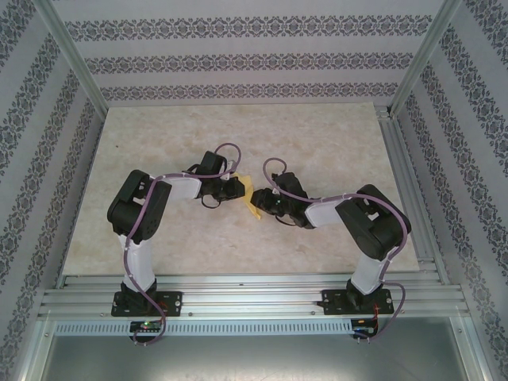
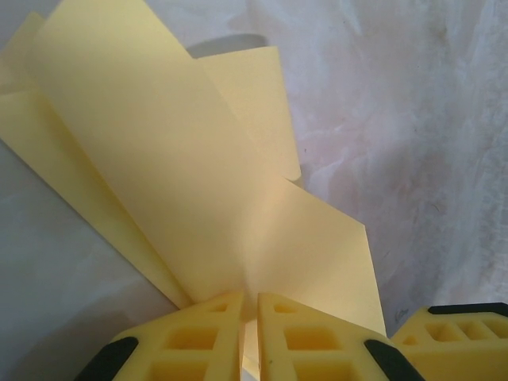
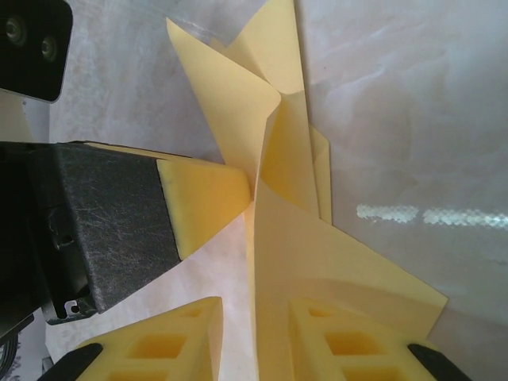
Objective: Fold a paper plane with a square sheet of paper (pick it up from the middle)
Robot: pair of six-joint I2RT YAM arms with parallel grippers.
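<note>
A pale marbled table (image 1: 238,127) lies inside patterned walls (image 1: 238,59), with an aluminium rail (image 1: 254,294) along its near edge. Two arms stand on that rail. The left arm (image 1: 139,210) rises from its base, bends at the elbow and reaches right towards the table's middle. The right arm (image 1: 369,222) mirrors it, reaching left. Their two grippers meet nose to nose near the centre, the left gripper (image 1: 234,190) just beside the right gripper (image 1: 266,205).

Between them is one yellow sheet of paper (image 1: 252,198), small from the top camera and partly covered by the grippers; its shape cannot be read there.

The wrist cameras give the detail. From the left wrist the sheet (image 2: 198,182) is folded into several overlapping flaps that fan upward and leftward, and the left gripper (image 2: 248,305) has its two fingers (image 2: 198,333) slightly apart at the lower edge, the paper showing in the thin slit between them. One finger of the other gripper shows at the lower right corner.

From the right wrist the sheet (image 3: 278,159) stands on edge with pointed flaps at the top. The right gripper (image 3: 255,309) has its fingers (image 3: 349,349) spread apart, the paper's edge running down between them, close to the right-hand one. The left gripper's pad (image 3: 202,190) comes in from the left, its tip against the fold
</note>
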